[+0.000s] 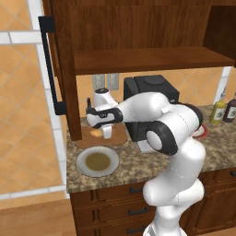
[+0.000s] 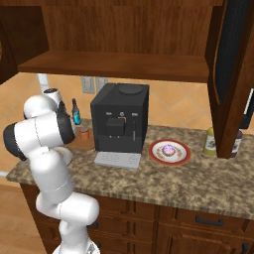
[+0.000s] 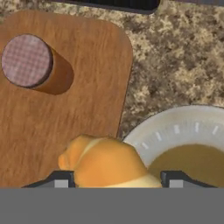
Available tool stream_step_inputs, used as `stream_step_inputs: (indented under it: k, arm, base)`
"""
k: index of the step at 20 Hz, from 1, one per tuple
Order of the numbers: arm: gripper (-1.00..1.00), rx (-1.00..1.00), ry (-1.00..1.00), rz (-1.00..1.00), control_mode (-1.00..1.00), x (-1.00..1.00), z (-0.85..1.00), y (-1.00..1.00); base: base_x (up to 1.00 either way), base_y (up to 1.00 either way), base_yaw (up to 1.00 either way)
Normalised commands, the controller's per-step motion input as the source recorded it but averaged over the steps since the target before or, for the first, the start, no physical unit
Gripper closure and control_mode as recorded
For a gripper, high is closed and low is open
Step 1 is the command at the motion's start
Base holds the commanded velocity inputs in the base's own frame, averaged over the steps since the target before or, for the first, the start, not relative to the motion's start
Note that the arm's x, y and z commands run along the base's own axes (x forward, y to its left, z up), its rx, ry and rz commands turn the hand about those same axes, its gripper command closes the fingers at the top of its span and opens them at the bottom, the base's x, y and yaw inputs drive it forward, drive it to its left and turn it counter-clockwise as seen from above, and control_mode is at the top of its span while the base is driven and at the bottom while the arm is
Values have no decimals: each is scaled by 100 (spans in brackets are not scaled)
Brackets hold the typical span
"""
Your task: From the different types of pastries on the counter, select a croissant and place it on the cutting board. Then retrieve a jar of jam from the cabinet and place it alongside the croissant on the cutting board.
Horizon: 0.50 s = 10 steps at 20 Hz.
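Orange tiled wall, black coffee machine, wall outlets

golden croissant, reddish-brown cutting board

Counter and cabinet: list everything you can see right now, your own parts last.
croissant: one, golden-orange, between the fingertips, over the board's edge by the grey plate
jar of jam: one, orange-brown, checked lid, upright on the board
cutting board: one, reddish-brown, on the counter
grey plate: one, brownish centre, beside the board
frosted pastry: one, pink-purple, on a red-rimmed plate
coffee machine: one, black
bottles: yellowish and dark, counter's right end
cabinet: dark wood, door open
gripper: closed on the croissant
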Motion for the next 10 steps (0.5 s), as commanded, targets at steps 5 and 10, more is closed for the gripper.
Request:
stream_step_inputs:
  k: [5,10]
  arm:
    - [100,0,7,-18,-100,60,-4,35]
    - [100,0,7,-17,-100,64,-24,26]
  base:
    - [0,0,0]
    - [0,0,0]
